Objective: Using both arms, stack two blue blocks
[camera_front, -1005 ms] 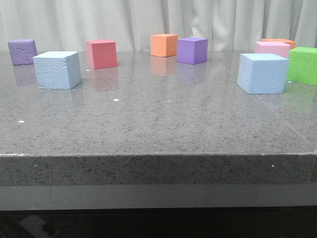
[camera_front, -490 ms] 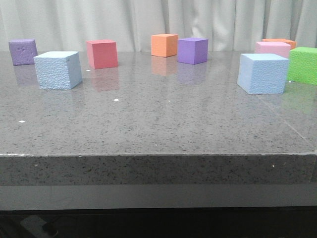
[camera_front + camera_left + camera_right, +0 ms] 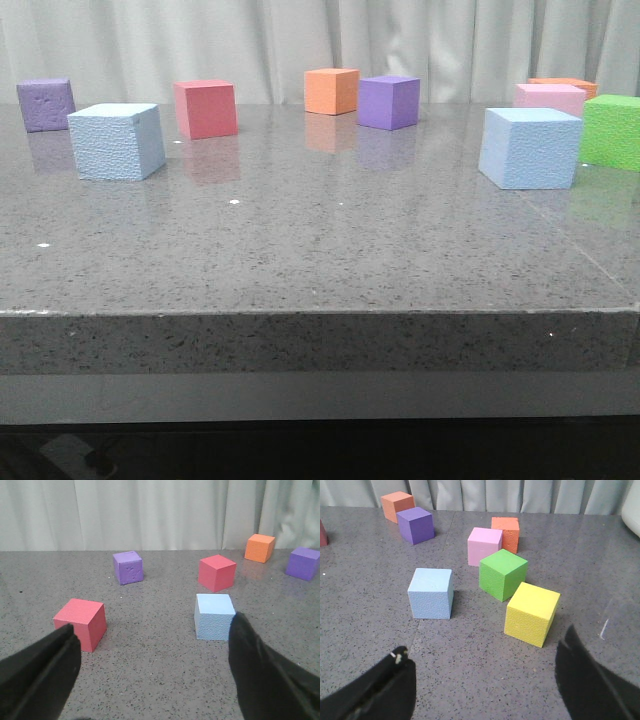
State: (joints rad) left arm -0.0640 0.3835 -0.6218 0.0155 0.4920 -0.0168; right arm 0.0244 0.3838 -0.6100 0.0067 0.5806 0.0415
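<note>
Grey speckled stone table (image 3: 320, 260) carries everything we see. Our left pincer (image 3: 152, 667) hangs spread wide and empty; the left blue block (image 3: 215, 616) sits just ahead of it, nearer its right finger (image 3: 265, 672), with a red cube (image 3: 81, 624) ahead of the other finger. Our right pincer (image 3: 485, 682) is likewise released, holding nothing; the right blue block (image 3: 431, 593) lies ahead toward its left finger (image 3: 380, 690), a yellow cube (image 3: 532, 613) and a green cube (image 3: 503, 574) toward the right one.

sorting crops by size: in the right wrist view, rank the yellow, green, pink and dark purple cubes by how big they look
1. yellow cube
2. green cube
3. pink cube and dark purple cube: look alike, not ranked.
Nearer cubes look bigger, so true sizes stay unsure.
</note>
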